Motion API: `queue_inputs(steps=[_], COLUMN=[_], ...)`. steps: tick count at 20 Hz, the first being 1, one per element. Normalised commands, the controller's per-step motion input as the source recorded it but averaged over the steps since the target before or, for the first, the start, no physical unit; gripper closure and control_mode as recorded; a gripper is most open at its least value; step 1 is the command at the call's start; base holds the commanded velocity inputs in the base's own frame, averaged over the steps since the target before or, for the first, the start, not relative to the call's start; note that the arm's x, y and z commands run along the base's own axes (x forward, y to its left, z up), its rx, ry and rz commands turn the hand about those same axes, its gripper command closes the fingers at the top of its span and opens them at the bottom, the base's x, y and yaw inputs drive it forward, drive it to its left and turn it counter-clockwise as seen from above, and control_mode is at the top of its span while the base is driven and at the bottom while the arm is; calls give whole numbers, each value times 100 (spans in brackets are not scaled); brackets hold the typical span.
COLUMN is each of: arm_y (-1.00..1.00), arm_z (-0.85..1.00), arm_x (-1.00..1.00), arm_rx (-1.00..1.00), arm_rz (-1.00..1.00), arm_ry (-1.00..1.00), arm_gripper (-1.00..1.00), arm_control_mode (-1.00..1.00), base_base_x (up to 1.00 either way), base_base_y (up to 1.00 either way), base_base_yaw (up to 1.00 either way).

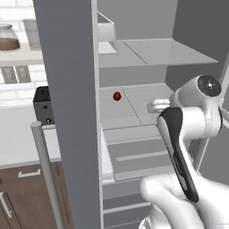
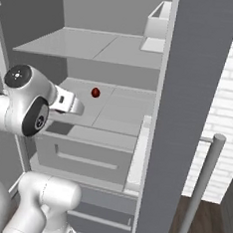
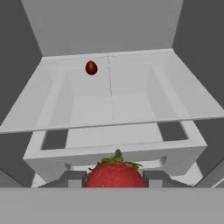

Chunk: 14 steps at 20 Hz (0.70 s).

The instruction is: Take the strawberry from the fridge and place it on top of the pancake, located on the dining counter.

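The strawberry (image 3: 114,175), red with a green leafy top, sits between my two dark fingertips (image 3: 72,178) at the bottom of the hand view. My gripper (image 3: 114,178) is shut on it. The hand (image 1: 159,106) (image 2: 69,103) hovers at the front of the open fridge (image 1: 134,58), just over the middle shelf (image 3: 131,96) and the drawer below it. The fridge's grey doors (image 1: 67,89) (image 2: 190,95) stand swung open on both sides. The pancake and the dining counter are out of view.
A small dark red oval thing (image 1: 116,96) (image 2: 95,92) (image 3: 91,68) lies at the back of the middle shelf. A white bin (image 1: 107,33) stands on the upper shelf. A black toaster (image 1: 43,105) and a jar (image 1: 8,38) are left of the door. Bar handles (image 1: 44,170) (image 2: 203,181) jut out.
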Motion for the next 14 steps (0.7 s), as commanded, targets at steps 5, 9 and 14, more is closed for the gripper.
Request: queue_inputs(steps=[5, 9, 14], arm_y=[-2, 0, 0], arm_z=[-76, -72, -41], arm_x=[-100, -98, -45], arm_rx=[-2, -2, 0], arm_rz=[0, 0, 1], arm_ry=[11, 8, 2], arm_gripper=[100, 100, 100], arm_control_mode=[-100, -100, -100], base_base_x=[0, 0, 0], base_base_y=[0, 0, 0], base_base_yaw=[0, 0, 0])
